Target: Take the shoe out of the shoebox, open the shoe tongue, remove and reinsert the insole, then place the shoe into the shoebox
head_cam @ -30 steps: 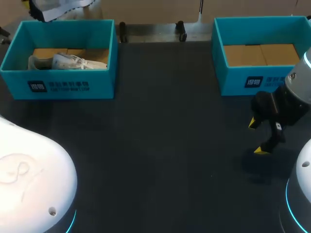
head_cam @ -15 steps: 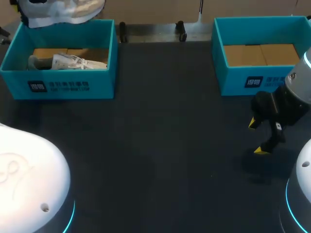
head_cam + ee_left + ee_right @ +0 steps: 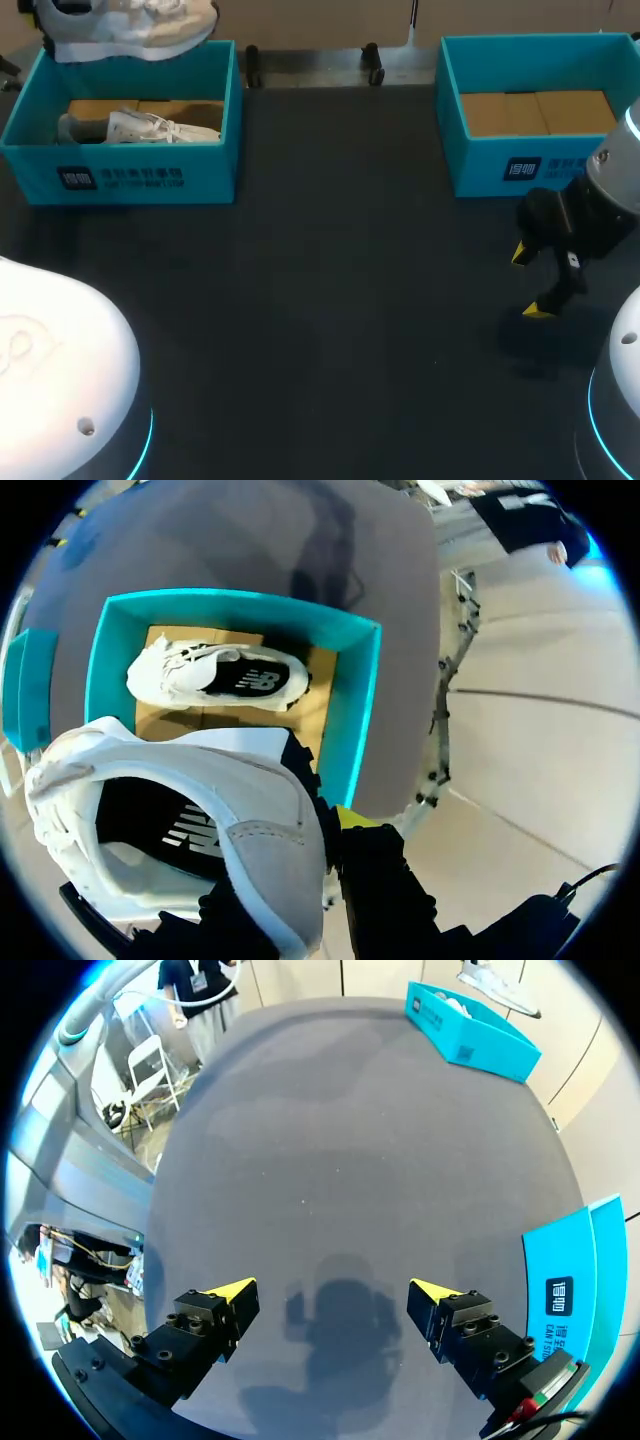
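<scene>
1. Left wrist view is giving the best look: the left gripper (image 3: 330,825) is clamping the heel of the white shoe (image 3: 170,820) and holding it up above the left shoebox (image 3: 360,710). Head view is only catching that shoe at its far edge.
2. Second shoe (image 3: 215,675) is standing on its sole inside that shoebox, on the cardboard bottom.
3. Right wrist view is showing the right gripper (image 3: 330,1295) with its fingers spread wide, hovering over bare table (image 3: 350,1120) near the right shoebox (image 3: 585,1250). Head view is showing that box's cardboard bottom.
4. Both shoeboxes are carrying a dark label with white print on the front, and both shoes are showing a logo on the insole.
</scene>
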### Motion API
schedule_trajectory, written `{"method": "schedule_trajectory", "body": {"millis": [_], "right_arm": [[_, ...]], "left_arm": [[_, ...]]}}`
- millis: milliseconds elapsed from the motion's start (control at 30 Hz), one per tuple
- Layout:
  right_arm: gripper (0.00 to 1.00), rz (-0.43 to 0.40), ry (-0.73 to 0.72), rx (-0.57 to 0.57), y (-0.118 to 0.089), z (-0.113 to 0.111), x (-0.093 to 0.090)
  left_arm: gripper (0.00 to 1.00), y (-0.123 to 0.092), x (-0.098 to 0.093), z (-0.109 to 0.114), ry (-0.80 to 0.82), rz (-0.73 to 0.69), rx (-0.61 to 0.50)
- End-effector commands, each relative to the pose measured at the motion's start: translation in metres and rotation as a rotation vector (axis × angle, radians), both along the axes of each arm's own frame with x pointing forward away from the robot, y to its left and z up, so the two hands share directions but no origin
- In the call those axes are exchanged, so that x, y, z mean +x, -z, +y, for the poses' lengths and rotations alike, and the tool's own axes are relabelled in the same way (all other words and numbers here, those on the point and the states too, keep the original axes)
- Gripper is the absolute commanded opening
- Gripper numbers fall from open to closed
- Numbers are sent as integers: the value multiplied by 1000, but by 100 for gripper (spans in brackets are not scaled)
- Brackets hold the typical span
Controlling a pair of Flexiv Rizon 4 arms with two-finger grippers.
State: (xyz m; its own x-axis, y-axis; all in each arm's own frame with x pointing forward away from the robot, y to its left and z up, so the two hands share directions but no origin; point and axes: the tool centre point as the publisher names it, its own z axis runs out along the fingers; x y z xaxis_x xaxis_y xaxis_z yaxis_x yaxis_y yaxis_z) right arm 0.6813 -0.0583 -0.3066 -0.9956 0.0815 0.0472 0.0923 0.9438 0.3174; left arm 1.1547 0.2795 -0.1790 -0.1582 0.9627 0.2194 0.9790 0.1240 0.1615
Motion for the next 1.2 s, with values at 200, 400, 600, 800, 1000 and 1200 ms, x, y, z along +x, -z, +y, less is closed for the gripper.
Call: {"method": "schedule_trajectory", "body": {"millis": [200, 400, 600, 800, 1000, 1200], "right_arm": [[100, -2, 1, -2, 1, 0, -1], [100, -2, 1, -2, 1, 0, -1], [100, -2, 1, -2, 1, 0, -1], [100, -2, 1, -2, 1, 0, -1], [100, -2, 1, -2, 1, 0, -1], [100, -2, 1, -2, 1, 0, -1]], "left_arm": [[0, 27, -12, 18, 144, -21, 28], [0, 27, -12, 18, 144, -21, 28], [0, 27, -12, 18, 144, -21, 28], [0, 50, -4, 10, 147, 41, 41], [0, 67, 5, 13, 126, 85, 28], [0, 57, 12, 18, 111, 71, 3]]}}
